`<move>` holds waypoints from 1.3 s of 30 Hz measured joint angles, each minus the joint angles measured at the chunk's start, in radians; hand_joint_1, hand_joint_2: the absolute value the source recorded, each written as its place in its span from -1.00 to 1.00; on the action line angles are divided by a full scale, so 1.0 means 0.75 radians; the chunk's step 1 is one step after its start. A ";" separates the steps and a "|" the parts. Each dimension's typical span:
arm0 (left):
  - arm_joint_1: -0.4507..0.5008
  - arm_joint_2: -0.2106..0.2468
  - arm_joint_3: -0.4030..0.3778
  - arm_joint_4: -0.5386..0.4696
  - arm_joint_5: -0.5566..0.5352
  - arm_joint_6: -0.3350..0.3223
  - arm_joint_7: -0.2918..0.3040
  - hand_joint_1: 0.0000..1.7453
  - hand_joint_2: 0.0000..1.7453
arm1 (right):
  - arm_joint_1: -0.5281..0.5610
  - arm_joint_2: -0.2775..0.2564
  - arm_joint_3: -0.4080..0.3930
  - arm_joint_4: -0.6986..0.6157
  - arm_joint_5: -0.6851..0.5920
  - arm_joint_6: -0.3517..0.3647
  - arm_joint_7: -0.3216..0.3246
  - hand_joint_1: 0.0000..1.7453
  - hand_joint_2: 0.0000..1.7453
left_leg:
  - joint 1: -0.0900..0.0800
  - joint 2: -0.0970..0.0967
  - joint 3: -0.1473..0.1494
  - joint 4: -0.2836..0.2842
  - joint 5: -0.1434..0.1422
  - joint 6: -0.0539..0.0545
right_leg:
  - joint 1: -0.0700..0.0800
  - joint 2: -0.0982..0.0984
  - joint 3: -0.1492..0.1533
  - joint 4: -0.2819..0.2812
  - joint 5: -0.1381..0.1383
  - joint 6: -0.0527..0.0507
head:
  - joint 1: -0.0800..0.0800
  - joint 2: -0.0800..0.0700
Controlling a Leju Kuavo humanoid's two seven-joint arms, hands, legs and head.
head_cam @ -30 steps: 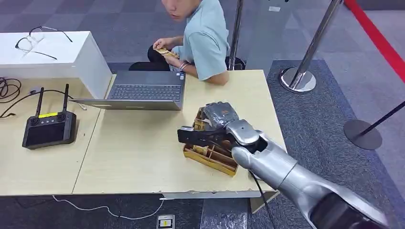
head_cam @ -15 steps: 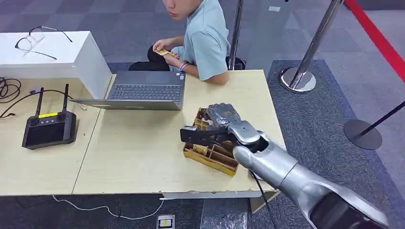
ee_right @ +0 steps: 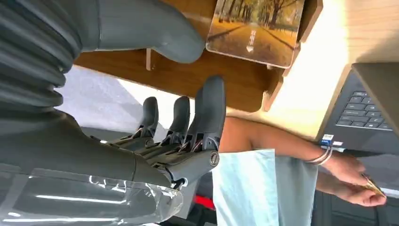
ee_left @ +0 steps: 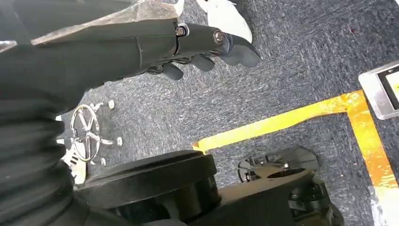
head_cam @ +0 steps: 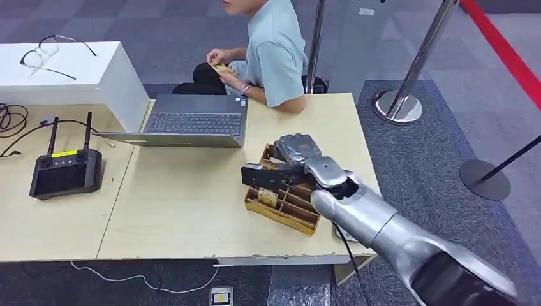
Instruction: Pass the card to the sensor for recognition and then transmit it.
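A wooden slotted card holder point(head_cam: 285, 213) sits on the table near its right front corner. A card with an autumn tree picture point(ee_right: 256, 30) stands in one of its slots and appears as a small tan card point(head_cam: 267, 197) in the head view. My right hand point(head_cam: 288, 167) hovers over the holder with thumb point(ee_right: 155, 33) and fingers point(ee_right: 207, 113) apart and nothing between them. The thumb lies close beside the card; whether it touches is unclear. My left hand point(ee_left: 207, 49) hangs above the carpet, holding nothing.
A person in a light blue shirt point(head_cam: 275, 51) sits at the far table edge, holding a small card point(head_cam: 220, 68). An open laptop point(head_cam: 191, 121), a black remote controller point(head_cam: 64, 172), a white box point(head_cam: 70, 73) with glasses and cables lie to the left. Stanchion posts point(head_cam: 399, 105) stand right.
My right hand has shifted slightly right and away over the holder, uncovering the card in the near slot. The person's hands with their card have moved a little.
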 joint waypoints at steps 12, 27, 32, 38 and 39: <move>-0.001 -0.001 -0.006 0.000 -0.002 -0.002 0.002 -1.00 1.00 | -0.002 0.042 0.012 0.062 -0.011 -0.011 -0.033 0.08 1.00 | 0.000 0.000 0.000 0.000 0.000 0.000 | 0.000 0.000 0.000 0.000 0.000 0.000 | 0.000 0.000; -0.001 -0.001 -0.007 0.000 0.000 -0.002 0.002 -1.00 1.00 | 0.015 0.094 0.043 0.114 -0.014 -0.018 -0.052 0.06 1.00 | 0.000 0.000 0.000 0.000 0.000 0.000 | 0.000 0.000 0.000 0.000 0.000 0.000 | 0.000 0.000; -0.001 -0.003 -0.007 0.000 0.000 -0.002 0.002 -1.00 1.00 | 0.015 0.102 0.043 0.125 -0.014 -0.022 -0.052 0.06 1.00 | 0.000 0.000 0.000 0.000 0.000 0.000 | 0.000 0.000 0.000 0.000 0.000 0.000 | 0.000 0.000; -0.001 -0.004 -0.007 0.000 0.000 -0.002 0.002 -1.00 1.00 | 0.000 0.100 0.043 0.132 -0.010 -0.026 -0.050 0.04 1.00 | 0.000 0.000 0.000 0.000 0.000 0.000 | 0.000 0.000 0.000 0.000 0.000 0.000 | 0.000 0.000; -0.001 -0.004 -0.007 0.000 0.000 -0.002 0.002 -1.00 1.00 | -0.007 0.100 0.042 0.132 -0.010 -0.025 -0.046 0.02 1.00 | 0.000 0.000 0.000 0.000 0.000 0.000 | 0.000 0.000 0.000 0.000 0.000 0.000 | 0.000 0.000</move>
